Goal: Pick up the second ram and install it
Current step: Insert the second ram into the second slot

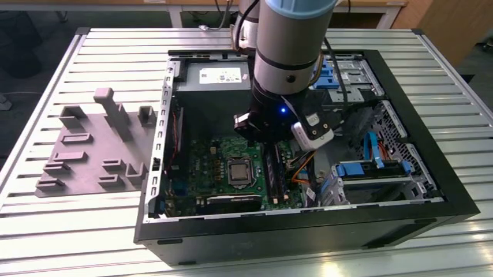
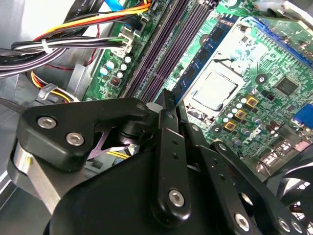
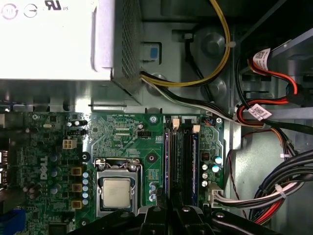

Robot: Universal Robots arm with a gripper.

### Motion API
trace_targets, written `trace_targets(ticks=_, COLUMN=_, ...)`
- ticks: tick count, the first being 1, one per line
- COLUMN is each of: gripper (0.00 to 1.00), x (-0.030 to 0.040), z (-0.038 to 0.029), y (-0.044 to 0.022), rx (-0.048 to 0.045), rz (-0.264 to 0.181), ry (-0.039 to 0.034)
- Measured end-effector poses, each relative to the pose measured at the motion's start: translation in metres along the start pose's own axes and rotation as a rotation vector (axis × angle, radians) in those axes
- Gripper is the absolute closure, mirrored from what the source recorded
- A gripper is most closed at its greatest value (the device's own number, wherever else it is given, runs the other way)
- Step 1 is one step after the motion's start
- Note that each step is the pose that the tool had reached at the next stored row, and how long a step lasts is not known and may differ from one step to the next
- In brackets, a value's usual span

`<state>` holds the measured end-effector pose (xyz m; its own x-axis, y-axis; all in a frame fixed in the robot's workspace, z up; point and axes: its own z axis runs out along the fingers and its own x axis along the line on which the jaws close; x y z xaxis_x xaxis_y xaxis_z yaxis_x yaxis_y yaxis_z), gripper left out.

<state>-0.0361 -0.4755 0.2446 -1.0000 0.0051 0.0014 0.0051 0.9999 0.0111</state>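
Exterior view gives us the desk (image 1: 92, 52), the open computer case (image 1: 431, 190) on it, and the arm (image 1: 289, 52) reaching straight down inside. Over the motherboard's (image 3: 122, 134) memory slots (image 3: 180, 152), the tool (image 2: 168, 105) has its fingers together, seemingly clamped on the second ram (image 2: 165, 98), seen edge-on.

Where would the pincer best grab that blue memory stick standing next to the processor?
Probably the top long edge, pinched across its flat faces, from straight above: the memory stick stands on edge beside the processor, leaving only that edge free.
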Motion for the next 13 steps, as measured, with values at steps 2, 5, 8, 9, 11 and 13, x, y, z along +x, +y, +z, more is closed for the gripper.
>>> trace_targets(ticks=2, gripper=0.85, x=0.0, z=0.0016, y=-0.0019, rx=-0.0027, rz=0.0, ry=0.0001)
trace_targets(ticks=5, gripper=0.85, x=-0.0009, z=0.0066, y=-0.0033, rx=-0.0081, rz=0.005, ry=-0.0001)
trace_targets(ticks=8, gripper=0.85, x=-0.0015, z=0.0119, y=-0.0036, rx=-0.0109, rz=0.018, ry=-0.0001)
trace_targets(ticks=9, gripper=0.85, x=-0.0015, z=0.0137, y=-0.0038, rx=-0.0115, rz=0.02, ry=-0.0002)
trace_targets(ticks=11, gripper=0.85, x=-0.0016, z=0.0174, y=-0.0039, rx=-0.0115, rz=0.023, ry=-0.0002)
trace_targets(ticks=13, gripper=0.85, x=-0.0016, z=0.0191, y=-0.004, rx=-0.0114, rz=0.026, ry=-0.0002)
